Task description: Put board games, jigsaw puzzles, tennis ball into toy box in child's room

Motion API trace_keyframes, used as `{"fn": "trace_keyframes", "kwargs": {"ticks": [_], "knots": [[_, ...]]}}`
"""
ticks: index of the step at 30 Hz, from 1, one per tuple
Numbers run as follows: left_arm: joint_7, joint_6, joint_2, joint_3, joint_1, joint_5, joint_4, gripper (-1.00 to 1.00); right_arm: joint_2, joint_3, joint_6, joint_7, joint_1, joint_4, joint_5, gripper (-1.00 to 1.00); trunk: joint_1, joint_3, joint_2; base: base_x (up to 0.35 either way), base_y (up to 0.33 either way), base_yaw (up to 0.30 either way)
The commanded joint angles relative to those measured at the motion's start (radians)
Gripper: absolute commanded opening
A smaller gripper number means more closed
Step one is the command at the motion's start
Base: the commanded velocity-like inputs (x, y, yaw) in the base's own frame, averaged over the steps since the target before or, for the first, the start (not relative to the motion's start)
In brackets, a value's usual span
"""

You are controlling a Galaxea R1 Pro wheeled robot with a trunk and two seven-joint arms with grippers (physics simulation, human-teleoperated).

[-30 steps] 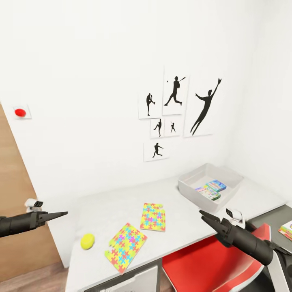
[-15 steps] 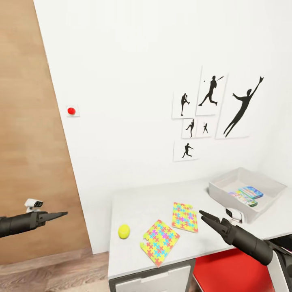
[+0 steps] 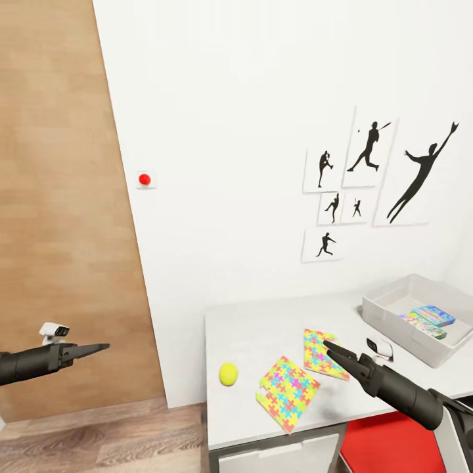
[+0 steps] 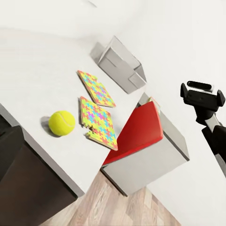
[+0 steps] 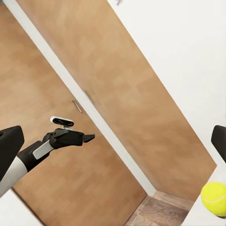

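The tennis ball [image 3: 228, 374] lies near the left end of the table [image 3: 263, 328]. Two jigsaw puzzles lie right of it: one [image 3: 289, 392] at the front edge, the other [image 3: 314, 351] partly behind my right gripper [image 3: 328, 348]. That gripper hovers above the table, its two fingers wide apart, holding nothing. The toy box [image 3: 394, 325] stands at the table's right end with board games [image 3: 430, 317] inside. My left gripper [image 3: 105, 346] hangs over the floor left of the table, open and empty. The left wrist view shows the ball [image 4: 61, 123], both puzzles [image 4: 99, 123] and the toy box [image 4: 120, 63].
A wooden door [image 3: 59, 197] stands at the left. A red wall button [image 3: 144, 179] sits beside it. The red chair [image 3: 387, 440] is tucked under the table's front right. Black sports silhouette pictures [image 3: 368, 184] hang above the table.
The whole view has swung left, so table, pictures and button sit further right in the picture and more door shows. Both arms keep their pose.
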Motion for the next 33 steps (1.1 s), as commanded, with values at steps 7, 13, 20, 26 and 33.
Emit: {"fn": "trace_keyframes", "kwargs": {"ticks": [7,13,20,26,33], "knots": [[-0.003,0.011,0.000,0.000,-0.001,0.000,0.000,1.00,-0.001,0.000,0.010,-0.003,-0.001,0.004,-0.003,1.00,0.000,-0.001,-0.001,-0.015,0.021,0.001],[-0.003,0.011,0.000,0.000,-0.001,0.001,0.000,1.00,0.005,0.005,0.021,-0.051,-0.001,0.000,0.009,1.00,0.000,-0.001,-0.001,-0.026,0.024,0.000],[-0.003,0.011,0.000,0.000,-0.001,0.002,0.000,1.00,0.023,0.089,0.164,-0.214,-0.003,-0.048,0.039,1.00,0.000,-0.001,-0.001,-0.004,0.004,0.000],[-0.003,0.012,0.000,-0.001,-0.001,0.002,0.000,1.00,0.039,0.154,0.245,-0.486,-0.067,-0.055,0.051,1.00,0.000,-0.001,-0.001,0.000,0.000,0.000],[-0.003,0.013,0.000,0.000,-0.001,0.001,0.001,1.00,0.090,0.275,0.304,-0.923,-0.220,-0.034,0.053,1.00,0.000,-0.001,-0.001,0.035,0.100,0.000]]}}
